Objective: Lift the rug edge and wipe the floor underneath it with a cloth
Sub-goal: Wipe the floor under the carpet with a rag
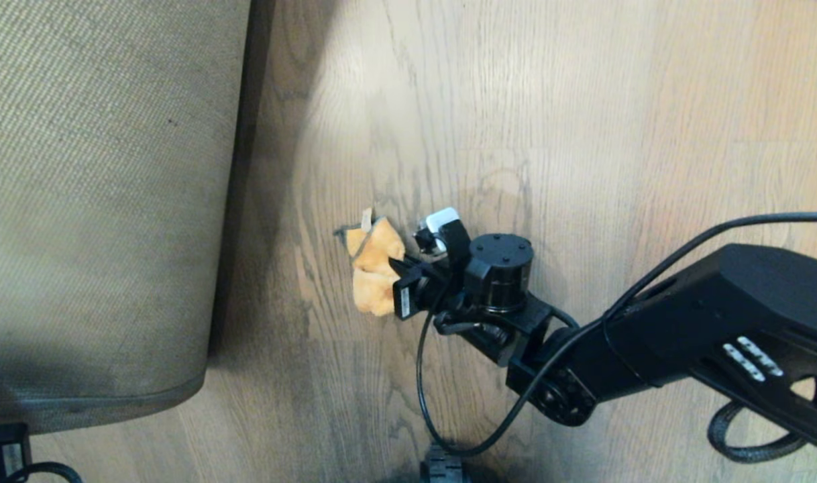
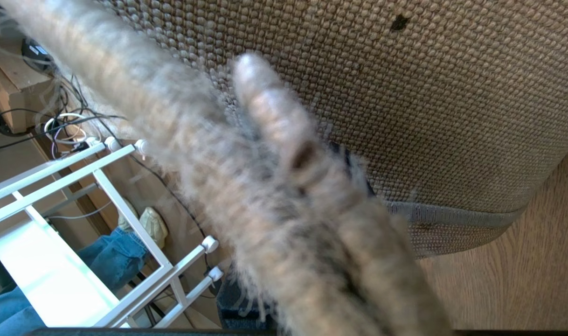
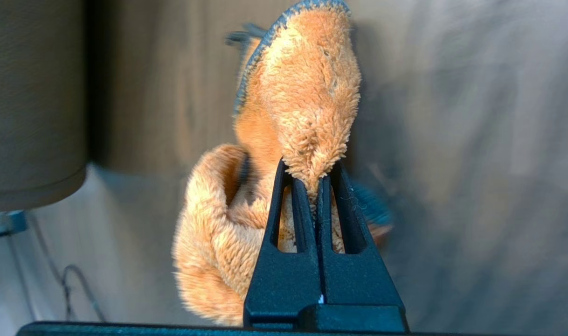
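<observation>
While the cloth [image 1: 375, 272] hangs pinched in the closed right hand [image 1: 400, 272] over bare floor [image 1: 583, 134], the lifted rug edge [image 1: 237, 201] runs lengthwise just leftward; left hand [image 2: 307, 196] grips rug pile

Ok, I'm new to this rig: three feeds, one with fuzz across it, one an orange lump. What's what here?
The wide picture is from the robot's head, looking down at the floor. The black arm on the right ends in the right gripper, shut on the cloth, the orange lump its wrist camera shows. On the left, the rug edge is lifted, its woven backing facing the camera. The fuzzy feed is the left wrist camera: rug pile crosses it, hiding the left gripper, so its grip can't be confirmed.
</observation>
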Available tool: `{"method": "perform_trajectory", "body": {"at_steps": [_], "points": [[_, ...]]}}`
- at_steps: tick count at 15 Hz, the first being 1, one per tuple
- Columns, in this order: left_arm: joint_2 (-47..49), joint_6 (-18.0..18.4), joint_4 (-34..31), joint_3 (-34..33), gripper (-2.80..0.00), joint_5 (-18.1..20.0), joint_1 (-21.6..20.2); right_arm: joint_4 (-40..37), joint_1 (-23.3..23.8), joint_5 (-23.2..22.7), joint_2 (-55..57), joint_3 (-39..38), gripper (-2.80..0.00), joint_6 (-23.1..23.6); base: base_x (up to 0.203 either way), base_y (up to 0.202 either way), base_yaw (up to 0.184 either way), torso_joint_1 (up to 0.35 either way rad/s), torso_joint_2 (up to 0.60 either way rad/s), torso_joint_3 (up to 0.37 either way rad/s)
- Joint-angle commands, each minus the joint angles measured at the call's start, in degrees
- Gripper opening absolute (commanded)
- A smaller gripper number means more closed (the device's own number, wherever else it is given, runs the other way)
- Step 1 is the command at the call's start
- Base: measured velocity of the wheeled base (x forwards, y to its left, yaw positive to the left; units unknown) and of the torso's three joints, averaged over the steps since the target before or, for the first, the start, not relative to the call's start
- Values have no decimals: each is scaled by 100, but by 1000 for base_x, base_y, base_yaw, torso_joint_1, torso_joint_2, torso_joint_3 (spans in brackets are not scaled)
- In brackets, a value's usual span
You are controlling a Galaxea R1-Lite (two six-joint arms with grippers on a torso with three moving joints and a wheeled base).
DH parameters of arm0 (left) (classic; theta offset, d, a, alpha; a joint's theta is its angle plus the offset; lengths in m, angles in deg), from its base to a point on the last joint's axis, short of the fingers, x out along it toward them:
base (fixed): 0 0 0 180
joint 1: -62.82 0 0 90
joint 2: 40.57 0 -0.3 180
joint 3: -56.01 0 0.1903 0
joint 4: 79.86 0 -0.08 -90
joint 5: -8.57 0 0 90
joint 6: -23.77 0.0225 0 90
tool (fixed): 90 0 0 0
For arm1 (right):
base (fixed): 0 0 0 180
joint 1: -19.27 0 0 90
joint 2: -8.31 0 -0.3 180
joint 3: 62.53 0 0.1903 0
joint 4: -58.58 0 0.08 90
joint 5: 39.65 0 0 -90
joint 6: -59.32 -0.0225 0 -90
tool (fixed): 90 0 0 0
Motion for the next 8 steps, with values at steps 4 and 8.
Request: {"method": "perform_trajectory", "body": {"at_steps": [4,8], "points": [[12,8,18,-1,-280,-17,-12,-15,600,0,-356,4,-280,1,0,0,0,0,0,0],[4,8,18,-1,-280,-17,-3,-59,1008,0,-597,2,-280,1,0,0,0,0,0,0]]}}
